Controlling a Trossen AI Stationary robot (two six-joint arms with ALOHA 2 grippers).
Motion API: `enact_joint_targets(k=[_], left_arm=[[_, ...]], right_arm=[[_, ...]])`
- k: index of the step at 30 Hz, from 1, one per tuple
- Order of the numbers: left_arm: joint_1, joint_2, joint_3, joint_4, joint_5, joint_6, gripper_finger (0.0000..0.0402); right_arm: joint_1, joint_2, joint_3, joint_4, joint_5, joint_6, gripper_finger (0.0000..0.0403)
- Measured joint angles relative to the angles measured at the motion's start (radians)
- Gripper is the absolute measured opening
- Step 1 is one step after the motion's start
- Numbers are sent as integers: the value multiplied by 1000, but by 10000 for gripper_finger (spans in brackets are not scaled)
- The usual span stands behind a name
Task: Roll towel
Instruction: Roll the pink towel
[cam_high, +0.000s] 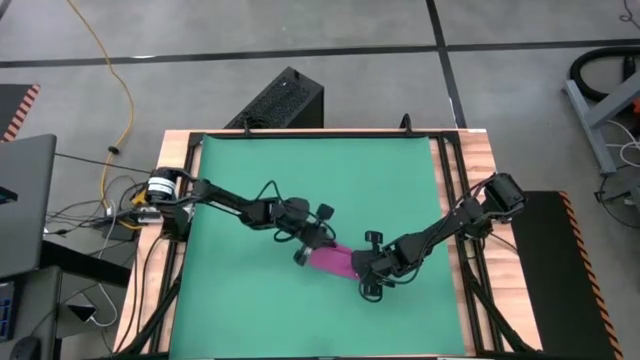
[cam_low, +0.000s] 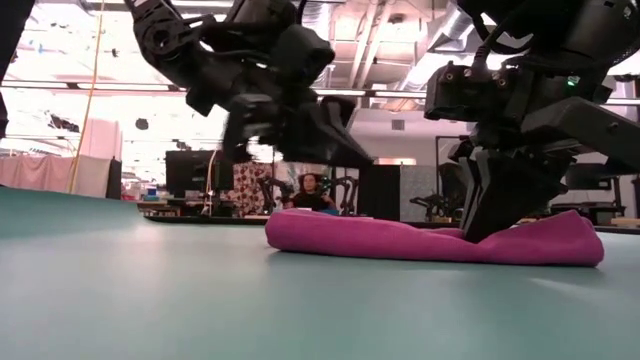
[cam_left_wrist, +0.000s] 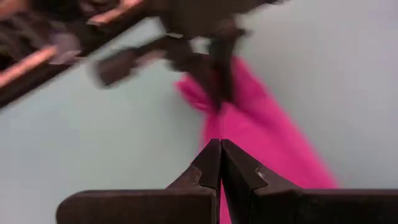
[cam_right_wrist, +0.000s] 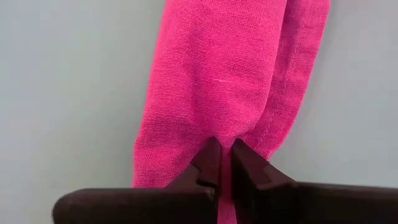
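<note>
Right gripper (cam_right_wrist: 219, 152) fingers nearly together, pinching a fold of the soft magenta-pink cloth towel (cam_high: 332, 259) at one end. The towel lies bunched into a long low strip on the flat green mat (cam_high: 320, 190) (near mid-table). Left gripper (cam_left_wrist: 219, 151) fingers pressed together, holding nothing, just above the towel's other end.

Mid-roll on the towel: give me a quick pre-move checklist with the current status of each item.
1. Right gripper pinching the towel: ok, cloth is bunched between its tips.
2. Left gripper shut and empty: ok.
3. Left gripper clear of towel: ok, it is just above the other end.
4. Towel lying on the mat: ok, folded into a long strip.
5. Roll started: cannot tell, bunched into a rounded strip in the low view.
6. White tag position: cannot tell.
</note>
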Motion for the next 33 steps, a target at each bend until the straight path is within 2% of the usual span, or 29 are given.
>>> enact_joint_targets(k=[4, 10, 15, 22, 33], left_arm=[[11, 52, 4, 54, -99, -14, 0], [1, 169, 81, -27, -103, -16, 0], [0, 175, 108, -69, -80, -27, 0], [-2, 200, 108, -111, 15, -7, 0], [6, 227, 116, -144, -91, -33, 0]], right_arm=[[2, 0, 0, 1, 6, -2, 35], [4, 0, 1, -13, 6, -1, 35], [4, 0, 1, -20, 7, 1, 35], [4, -1, 1, -23, 7, 0, 35], [34, 0, 22, -33, 6, -18, 36]])
